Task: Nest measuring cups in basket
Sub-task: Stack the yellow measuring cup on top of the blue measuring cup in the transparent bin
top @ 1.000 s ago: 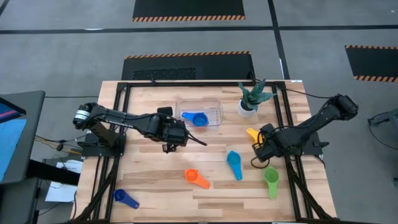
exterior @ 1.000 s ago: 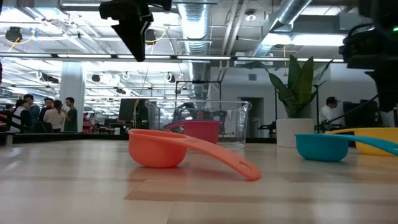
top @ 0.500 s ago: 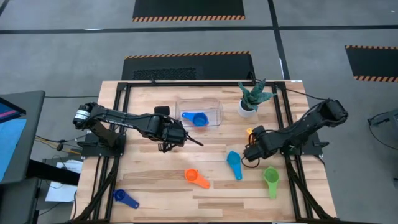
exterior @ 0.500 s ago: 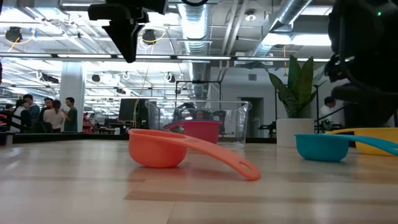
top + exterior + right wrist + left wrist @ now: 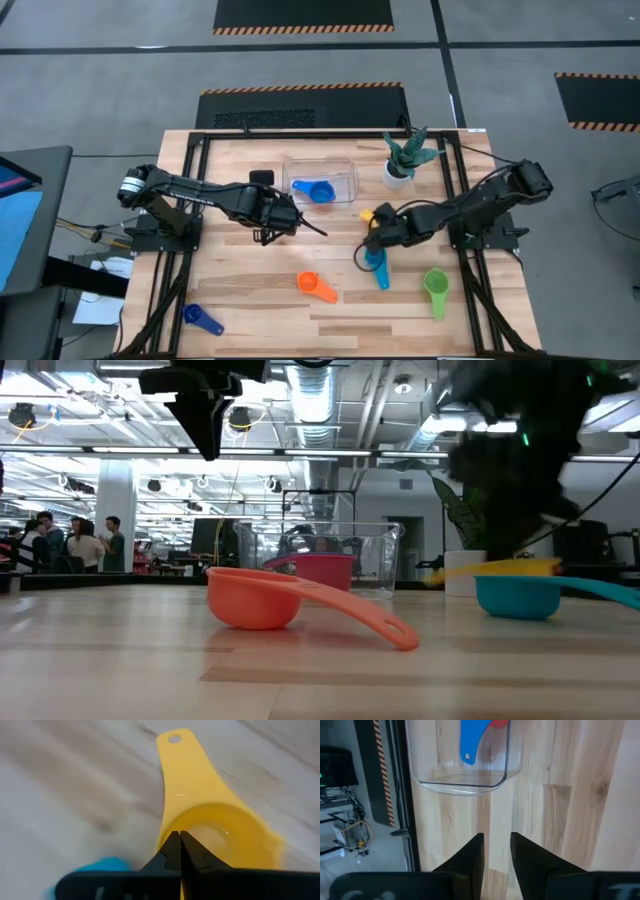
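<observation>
My right gripper (image 5: 384, 228) is shut on the yellow cup (image 5: 367, 214), just above and beyond the teal cup (image 5: 377, 262), near the table's middle. The clear basket (image 5: 340, 170) stands toward the far edge. A blue cup (image 5: 315, 191) lies in it on top of a red one (image 5: 320, 572). My left gripper (image 5: 268, 236) hangs empty in front of the basket's left end, its fingers narrowly open. The orange cup (image 5: 315, 286), green cup (image 5: 436, 288) and dark blue cup (image 5: 200, 318) lie on the table. My right gripper pinches the yellow cup's bowl rim (image 5: 167, 836) beside the root of the handle. The handle (image 5: 179, 765) points away from the fingers. In the low view the cup (image 5: 500, 568) hangs roughly level, lifted clear of the table above the teal cup (image 5: 520, 598).
A white pot with a green plant (image 5: 400, 165) stands right of the basket. Black frame rails (image 5: 455, 200) run along the table's left and right sides. Bare wood lies between the basket and the orange cup. People stand far off in the room behind.
My right gripper has travelled from near the table's right rail toward the middle, carrying the yellow cup, which now hangs lifted over the teal cup. My left gripper shifted a little toward the table's left, then held still.
</observation>
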`<action>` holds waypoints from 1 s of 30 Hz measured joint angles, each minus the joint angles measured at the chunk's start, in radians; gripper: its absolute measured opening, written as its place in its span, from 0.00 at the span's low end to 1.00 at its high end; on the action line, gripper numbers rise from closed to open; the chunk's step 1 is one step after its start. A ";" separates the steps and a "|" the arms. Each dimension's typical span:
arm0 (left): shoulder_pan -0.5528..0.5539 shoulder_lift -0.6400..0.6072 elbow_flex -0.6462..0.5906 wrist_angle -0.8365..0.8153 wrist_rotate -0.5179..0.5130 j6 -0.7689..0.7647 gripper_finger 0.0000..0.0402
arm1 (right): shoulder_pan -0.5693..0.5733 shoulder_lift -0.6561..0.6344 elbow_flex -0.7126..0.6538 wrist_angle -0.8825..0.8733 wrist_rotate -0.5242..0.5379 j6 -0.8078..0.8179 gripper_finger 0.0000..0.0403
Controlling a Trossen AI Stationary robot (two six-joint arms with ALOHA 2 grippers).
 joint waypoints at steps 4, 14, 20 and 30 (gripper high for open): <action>0.000 0.000 0.000 0.001 -0.003 -0.003 0.22 | 0.027 -0.057 0.077 0.013 0.015 -0.176 0.03; 0.000 0.000 0.000 0.008 -0.009 -0.006 0.22 | 0.038 -0.116 0.102 -0.134 0.060 -0.156 0.02; 0.000 0.000 0.000 0.268 0.064 0.110 0.22 | 0.051 -0.149 0.102 -0.193 0.043 -0.034 0.06; 0.032 0.032 0.004 0.853 0.176 0.267 0.22 | 0.317 -0.430 0.166 -0.460 0.354 0.159 0.02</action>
